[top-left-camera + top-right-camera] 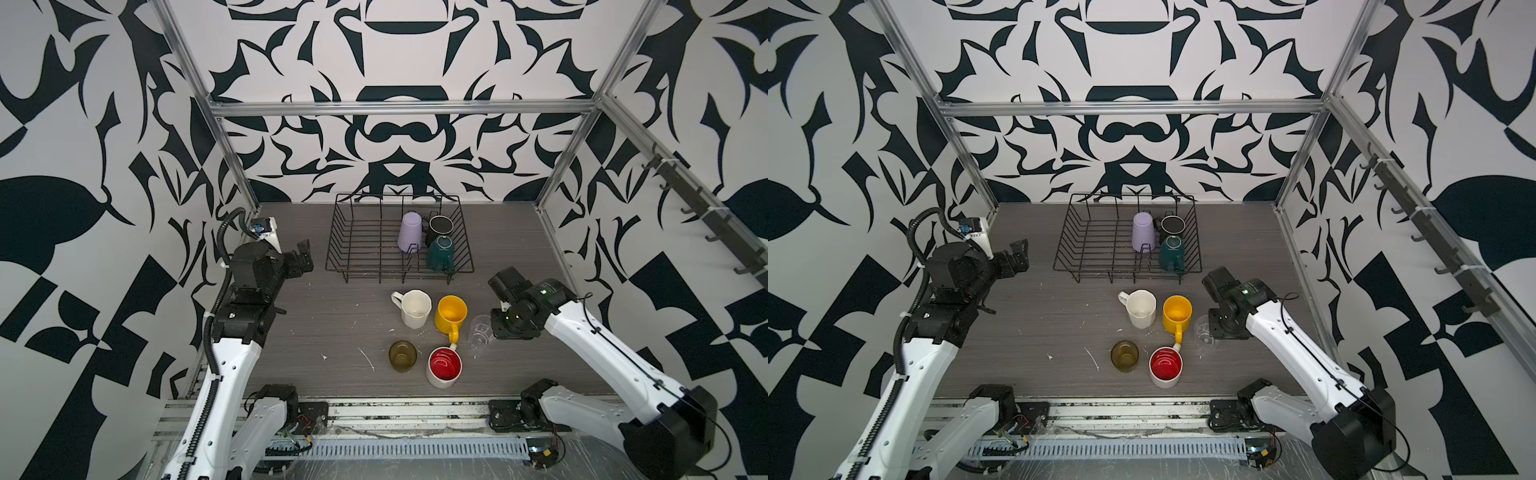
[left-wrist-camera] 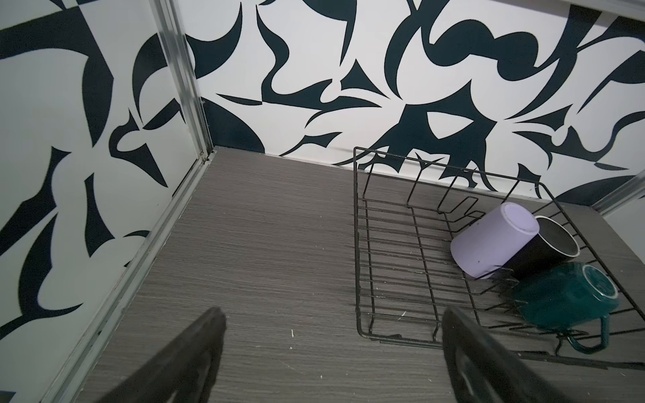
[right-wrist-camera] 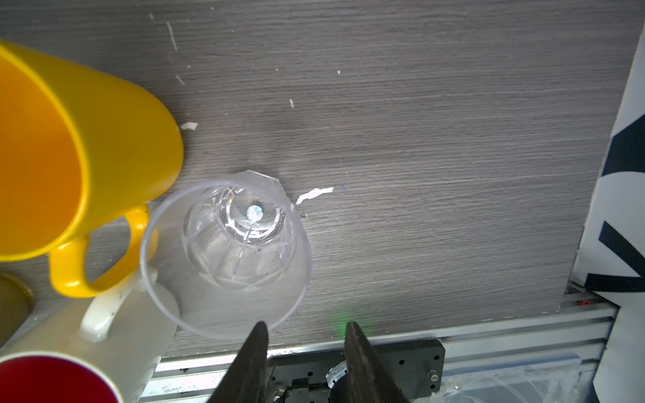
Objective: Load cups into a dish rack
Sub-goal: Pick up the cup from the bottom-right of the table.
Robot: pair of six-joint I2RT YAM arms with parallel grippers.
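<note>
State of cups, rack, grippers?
dish rack: on table, holds three cups
lilac tumbler: in rack, base up
black mug: in rack, tilted
dark green mug: in rack, base up
white faceted mug: upright on table
yellow mug: upright on table
olive glass: upright on table
red-inside mug: upright on table
clear glass: upright on table
left gripper: open, empty
right gripper: open at clear glass rim

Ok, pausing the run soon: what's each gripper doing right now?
Left gripper: open, empty.
Right gripper: half-open at the rim of the clear glass; grip cannot be told.
</note>
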